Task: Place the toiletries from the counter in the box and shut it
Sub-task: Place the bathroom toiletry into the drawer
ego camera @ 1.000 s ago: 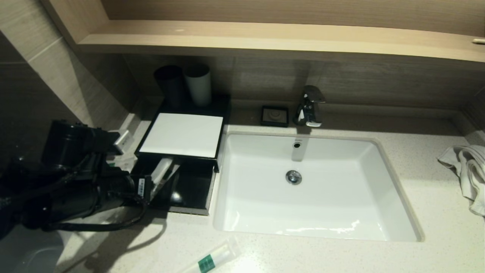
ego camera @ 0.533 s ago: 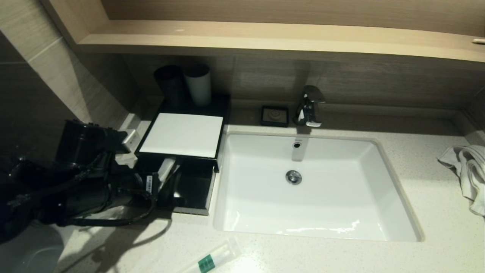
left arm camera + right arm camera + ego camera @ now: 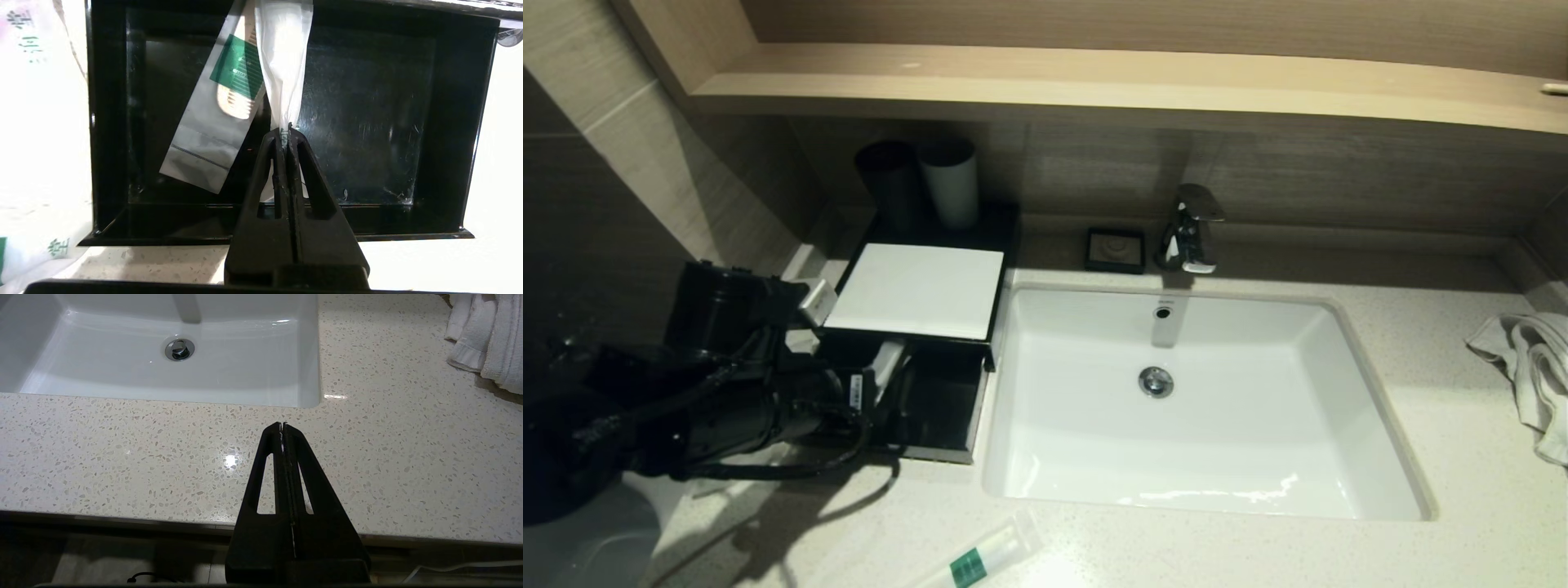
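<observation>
The black box with a white top panel [image 3: 915, 290] sits left of the basin, its drawer [image 3: 367, 122] pulled out. My left gripper [image 3: 284, 131] is over the drawer's front edge, shut on the end of a slim translucent white packet [image 3: 282, 61] that reaches in over the drawer. A flat packet with a green label [image 3: 220, 110] lies inside the drawer. More white packets [image 3: 32, 122] rest on the counter beside the drawer. A long tube packet with a green label [image 3: 980, 555] lies on the counter [image 3: 1462, 457] at the front edge. My right gripper [image 3: 283, 425] hovers shut and empty above the counter's front edge.
The white basin [image 3: 1201, 400] fills the middle, with the faucet [image 3: 1191, 229] and a small black soap dish [image 3: 1115, 249] behind it. A dark cup [image 3: 890, 184] and a grey cup [image 3: 950, 184] stand on the back of the box. A white towel [image 3: 1531, 367] lies far right. A wooden shelf [image 3: 1094, 82] overhangs.
My left arm has moved right toward the open drawer, carrying the held packet further in over it. Nothing else has moved.
</observation>
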